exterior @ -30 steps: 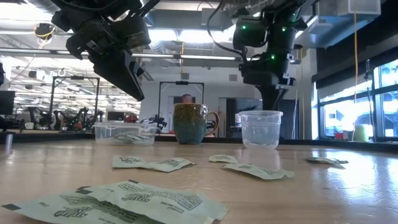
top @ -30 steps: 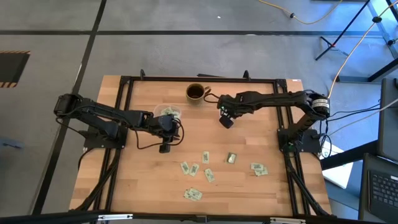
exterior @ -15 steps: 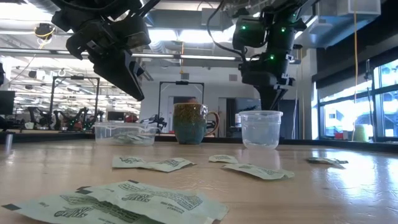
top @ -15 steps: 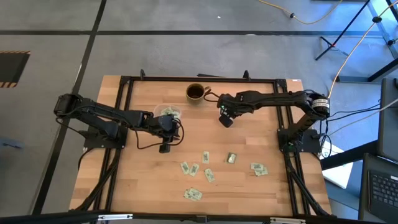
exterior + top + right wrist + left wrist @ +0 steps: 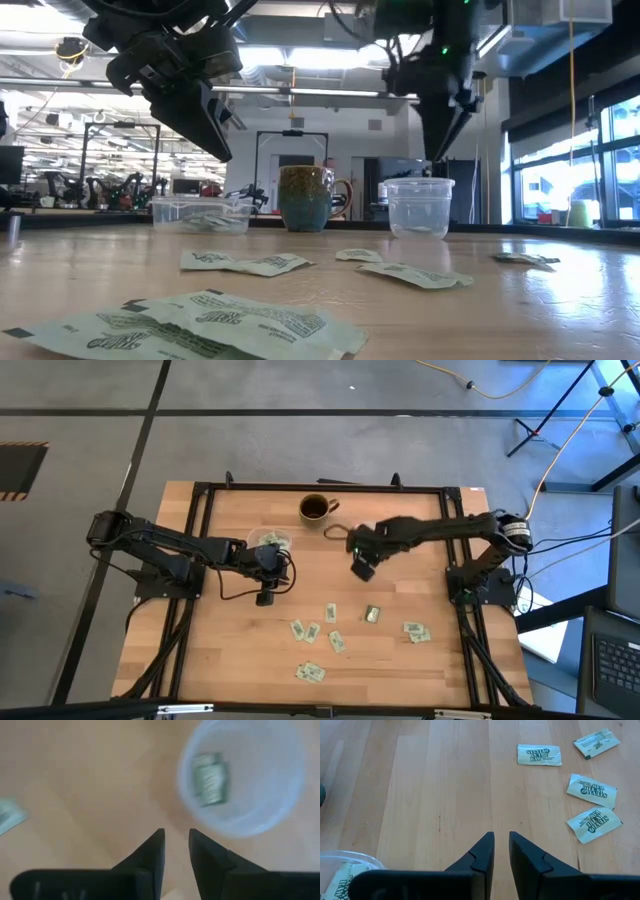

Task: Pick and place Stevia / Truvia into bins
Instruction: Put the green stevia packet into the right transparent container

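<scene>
Several pale green sachets (image 5: pixel 330 612) lie flat on the near half of the wooden table. The clear tub (image 5: pixel 268 540) (image 5: pixel 200 213) holds a few sachets. The round clear cup (image 5: pixel 418 207) (image 5: pixel 245 780) stands on its base with two sachets (image 5: pixel 210 777) lying in it; in the high view the right arm hides it. My right gripper (image 5: pixel 362 568) (image 5: pixel 175 837) hangs above and just beside the cup, fingers close together and holding nothing. My left gripper (image 5: pixel 265 598) (image 5: pixel 499 840) waits in the air near the tub, also shut and holding nothing.
A dark mug (image 5: pixel 315 509) (image 5: pixel 307 198) stands near the far edge, between tub and cup. Loose sachets (image 5: pixel 539 755) are spread toward the near edge. A black frame borders the table. Bare wood lies between the two grippers.
My right gripper has drawn away from above the cup, rising a little and shifting toward the table's near edge. The cup and the sachets stay where they were. The left arm has kept still.
</scene>
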Action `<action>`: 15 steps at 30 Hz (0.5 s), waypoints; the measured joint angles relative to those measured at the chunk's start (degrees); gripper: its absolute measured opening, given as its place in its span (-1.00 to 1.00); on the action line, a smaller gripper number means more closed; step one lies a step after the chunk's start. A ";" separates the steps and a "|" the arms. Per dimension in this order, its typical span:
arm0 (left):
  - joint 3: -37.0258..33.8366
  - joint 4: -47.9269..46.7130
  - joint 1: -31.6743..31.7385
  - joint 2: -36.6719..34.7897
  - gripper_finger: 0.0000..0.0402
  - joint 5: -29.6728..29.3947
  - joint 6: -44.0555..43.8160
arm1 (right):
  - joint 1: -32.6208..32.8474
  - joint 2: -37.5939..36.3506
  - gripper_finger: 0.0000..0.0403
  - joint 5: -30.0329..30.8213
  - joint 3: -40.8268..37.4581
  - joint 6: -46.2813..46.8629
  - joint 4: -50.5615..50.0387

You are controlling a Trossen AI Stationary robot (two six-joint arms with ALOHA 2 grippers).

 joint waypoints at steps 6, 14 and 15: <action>0.00 -0.80 0.00 0.00 -0.75 0.00 0.00 | 10.92 0.02 -0.55 -1.30 -1.31 8.74 0.95; 0.00 -1.66 0.00 0.00 -0.73 0.00 0.00 | 19.17 0.02 -0.55 -0.12 -7.35 16.05 8.54; 0.00 -1.66 0.00 0.00 -0.73 0.00 0.00 | 19.48 0.02 -0.55 -0.25 -8.50 16.59 10.21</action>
